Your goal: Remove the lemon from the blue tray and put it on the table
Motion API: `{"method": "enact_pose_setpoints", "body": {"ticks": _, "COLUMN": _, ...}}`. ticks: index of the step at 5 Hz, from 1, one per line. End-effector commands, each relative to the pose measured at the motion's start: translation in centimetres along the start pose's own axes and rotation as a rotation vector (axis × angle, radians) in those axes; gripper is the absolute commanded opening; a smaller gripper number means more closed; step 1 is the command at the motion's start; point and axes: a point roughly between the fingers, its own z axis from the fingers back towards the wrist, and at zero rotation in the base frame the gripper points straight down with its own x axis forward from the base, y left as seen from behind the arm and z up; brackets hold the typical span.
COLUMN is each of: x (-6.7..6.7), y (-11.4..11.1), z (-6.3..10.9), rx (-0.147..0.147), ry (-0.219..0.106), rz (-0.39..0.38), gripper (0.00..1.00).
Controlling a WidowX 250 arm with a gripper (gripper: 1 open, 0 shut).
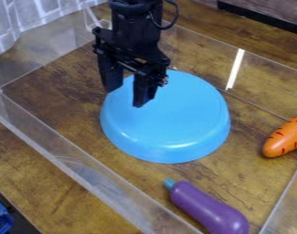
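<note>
At the near edge, in the left corner, a blue object [2,218] is seen only in part. At the near right, a purple toy eggplant [209,208] is laid on the counter [78,174], its blue-green stem end pointed toward the tray. The brown wood-grain surface is bordered by a clear acrylic wall [83,169], by which the near left side is crossed at a slant.

Farther back, the round blue tray [169,128] is set on the counter, its glossy surface partly covered from view by the tool [129,99]. An orange toy carrot [285,137] with dark marks is placed to the right of the tray, apart from it, beside the right-hand wall.

The black tool is held over the far left part of the tray, its fingers pointed downward. Two fingers are seen spread apart, with a gap between them; whether the tray is touched cannot be told. The lemon cannot be made out. Behind, at the far left corner, crumpled whitish plastic [35,23] is seen.
</note>
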Motion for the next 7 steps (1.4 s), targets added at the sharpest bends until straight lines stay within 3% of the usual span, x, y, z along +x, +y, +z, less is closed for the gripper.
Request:
{"method": "enact_pose_setpoints", "body": {"ticks": 1, "x": 0.6, "y": -0.9, "z": 0.5, "rx": -0.003, "ry": -0.028, "rz": -0.024, "gripper": 1.0}}
{"method": "enact_pose_setpoints", "body": {"ticks": 7, "x": 1.2, "y": -3.5, "z": -0.3, "rx": -0.032, "ry": -0.04, "rz": -0.073, "gripper": 1.0}}
